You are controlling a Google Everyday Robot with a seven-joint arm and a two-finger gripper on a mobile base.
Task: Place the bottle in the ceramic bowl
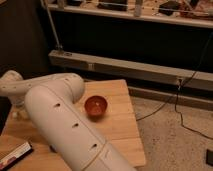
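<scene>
The ceramic bowl [95,105], small, glossy and orange-red, stands near the middle of the wooden table [120,125]. My white arm [60,120] sweeps from the bottom centre up and over to the far left. Its wrist bends down there, over the table's left edge. The gripper [18,107] hangs below that wrist, well left of the bowl, partly open and mostly covered by the arm. The bottle is hidden, and I cannot tell whether anything is held.
A flat white-and-red box [15,155] lies at the table's front left corner. Behind the table runs a grey metal rail [125,67] under a dark shelf. Black cables [175,110] trail over the speckled floor to the right.
</scene>
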